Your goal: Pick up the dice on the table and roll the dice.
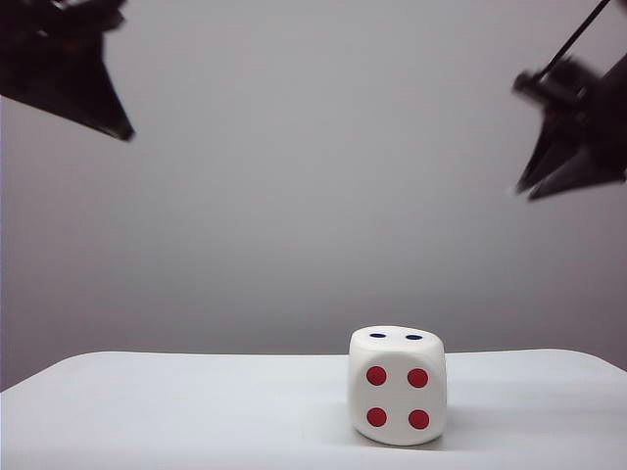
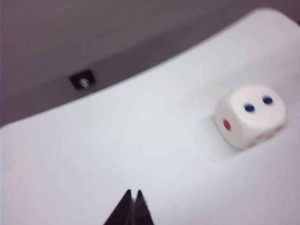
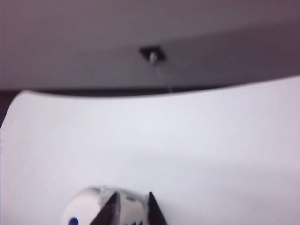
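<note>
The dice (image 1: 397, 385), a large white cube, rests on the white table (image 1: 147, 411) right of the middle, with four red pips facing front and two dark blue pips on top. My left gripper (image 1: 124, 133) hangs high at the upper left, far from the dice. In the left wrist view the left gripper (image 2: 132, 192) is shut and empty, and the dice (image 2: 251, 117) sits off to the side on the table (image 2: 117, 150). My right gripper (image 1: 529, 193) hovers high at the right. In the right wrist view the right gripper (image 3: 132, 196) stands slightly open above the dice (image 3: 89, 206), holding nothing.
A plain grey wall stands behind the table. A small dark square fitting with a metal stud (image 2: 83, 80) (image 3: 153, 54) lies beyond the table's far edge. The table's rounded back corners (image 1: 69, 360) show in the exterior view.
</note>
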You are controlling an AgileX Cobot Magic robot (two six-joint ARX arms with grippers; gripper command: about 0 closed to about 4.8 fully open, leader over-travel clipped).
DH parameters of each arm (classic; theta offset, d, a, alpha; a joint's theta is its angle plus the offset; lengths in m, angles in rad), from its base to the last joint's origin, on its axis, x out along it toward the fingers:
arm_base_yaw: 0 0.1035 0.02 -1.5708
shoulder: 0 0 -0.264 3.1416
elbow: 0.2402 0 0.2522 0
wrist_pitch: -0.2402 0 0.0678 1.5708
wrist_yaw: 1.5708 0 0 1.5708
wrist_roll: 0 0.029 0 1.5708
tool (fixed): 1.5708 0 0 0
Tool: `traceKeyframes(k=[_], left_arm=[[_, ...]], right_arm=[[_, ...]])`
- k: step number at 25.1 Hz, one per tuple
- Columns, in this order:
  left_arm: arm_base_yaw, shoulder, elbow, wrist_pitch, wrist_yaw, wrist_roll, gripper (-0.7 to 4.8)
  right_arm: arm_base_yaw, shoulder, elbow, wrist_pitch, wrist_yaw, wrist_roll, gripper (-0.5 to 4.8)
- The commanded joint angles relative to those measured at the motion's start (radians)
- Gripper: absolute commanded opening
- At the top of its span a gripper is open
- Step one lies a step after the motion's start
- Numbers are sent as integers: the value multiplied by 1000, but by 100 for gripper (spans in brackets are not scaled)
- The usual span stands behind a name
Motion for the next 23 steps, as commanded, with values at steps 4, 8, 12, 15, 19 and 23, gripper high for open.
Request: traceKeyframes(k=[4,8,12,15,19,23], left_arm=[[-35,130,8,73,153,4,-1],[-34,187,8,118,172,37,-1],[-33,212,8,140,187,39,-1],[-33,216,9,148,190,39,-1],[-33,217,9,148,190,38,-1],[-33,217,8,151,190,38,-1]], right_arm=[[78,143,10,-27,-79,-52,188],[117,244,11,-27,-94,-105,367],[120,331,11,-34,-176,-99,441],[130,362,11,-32,-189,-91,441],[150,381,12,-8,-194,-66,441],[188,385,13,51,-187,-35,441]])
